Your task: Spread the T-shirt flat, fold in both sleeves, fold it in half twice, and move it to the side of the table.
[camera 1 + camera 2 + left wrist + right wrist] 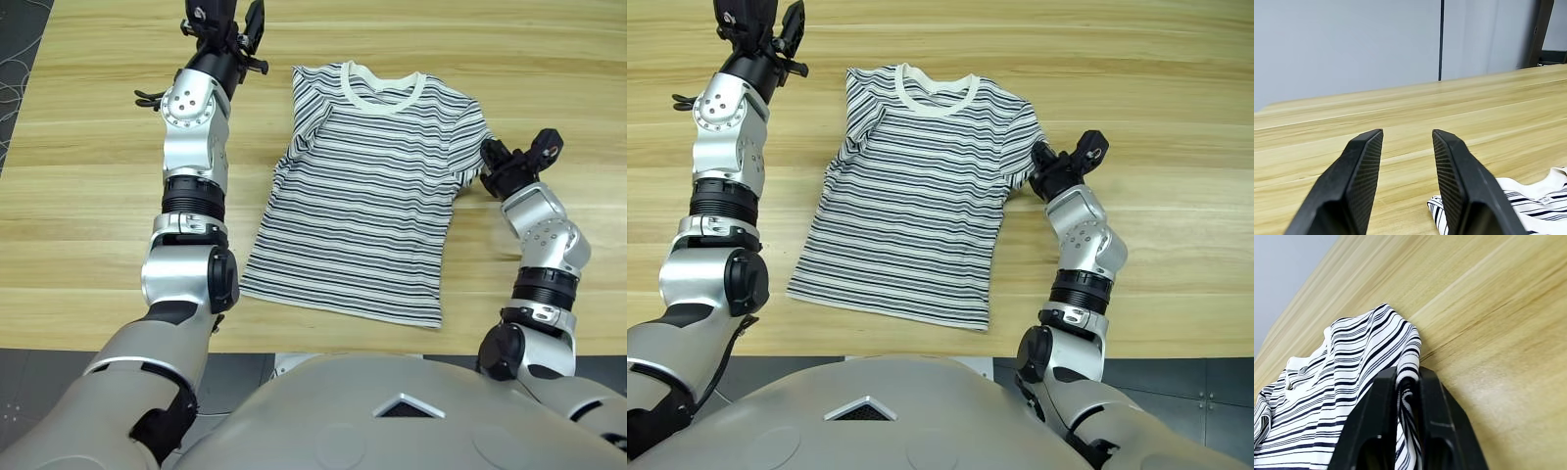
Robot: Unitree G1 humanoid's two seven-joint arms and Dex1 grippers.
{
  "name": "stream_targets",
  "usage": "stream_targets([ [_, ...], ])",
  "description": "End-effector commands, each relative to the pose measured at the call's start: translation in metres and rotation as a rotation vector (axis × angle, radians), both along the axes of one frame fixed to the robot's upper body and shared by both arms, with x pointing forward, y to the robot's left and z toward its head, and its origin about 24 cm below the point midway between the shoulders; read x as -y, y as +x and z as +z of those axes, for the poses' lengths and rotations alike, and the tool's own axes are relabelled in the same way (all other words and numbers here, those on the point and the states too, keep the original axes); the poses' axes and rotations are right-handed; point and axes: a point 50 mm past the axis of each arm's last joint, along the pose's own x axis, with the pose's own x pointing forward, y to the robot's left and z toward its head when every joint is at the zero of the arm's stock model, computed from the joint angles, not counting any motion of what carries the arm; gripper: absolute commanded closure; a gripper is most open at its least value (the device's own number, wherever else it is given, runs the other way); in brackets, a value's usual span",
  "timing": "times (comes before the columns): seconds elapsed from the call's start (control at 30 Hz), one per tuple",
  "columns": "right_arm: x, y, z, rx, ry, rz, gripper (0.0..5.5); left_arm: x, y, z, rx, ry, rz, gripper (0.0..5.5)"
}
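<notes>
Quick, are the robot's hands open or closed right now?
Left gripper: open, holding nothing.
Right gripper: closed on the T-shirt sleeve.

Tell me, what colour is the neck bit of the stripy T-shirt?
Plain cream, no stripes. The collar of the T-shirt shows best in the left eye view.

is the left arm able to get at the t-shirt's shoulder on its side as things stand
Probably yes: the left gripper is open, beside the T-shirt at its shoulder, with bare table between them.
</notes>
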Motion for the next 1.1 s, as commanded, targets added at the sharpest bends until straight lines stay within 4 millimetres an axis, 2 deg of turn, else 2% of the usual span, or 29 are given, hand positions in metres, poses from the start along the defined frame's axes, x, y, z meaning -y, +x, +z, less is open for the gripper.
stream_targets([
  [0.03, -0.007, -0.006, -0.014, -0.069, 0.024, 0.018, 5.37, -0.004, 0.000, 0.002, 0.001, 0.005, 0.016, 3.62],
  [0.13, -0.005, -0.003, -0.012, -0.049, -0.014, 0.011, 5.37, -0.005, 0.000, 0.002, 0.004, 0.000, 0.019, 3.62],
  [0.3, -0.009, 0.004, -0.004, 0.032, -0.207, 0.044, 5.37, -0.008, -0.001, 0.002, 0.004, -0.005, 0.028, 3.62],
  [0.5, -0.029, 0.009, -0.001, 0.112, -0.339, 0.128, 5.37, -0.009, -0.002, 0.002, 0.009, -0.008, 0.034, 3.62],
  [0.67, -0.044, 0.010, 0.009, 0.237, -0.514, 0.175, 5.37, -0.009, -0.002, 0.002, 0.012, -0.010, 0.036, 3.62],
  [0.9, -0.066, 0.007, 0.004, 0.279, -0.693, 0.274, 5.37, -0.008, -0.003, 0.003, 0.016, -0.008, 0.030, 3.62],
  [1.1, -0.091, 0.015, -0.013, 0.205, -0.675, 0.402, 5.37, -0.005, -0.003, 0.005, 0.024, -0.009, 0.020, 3.62],
])
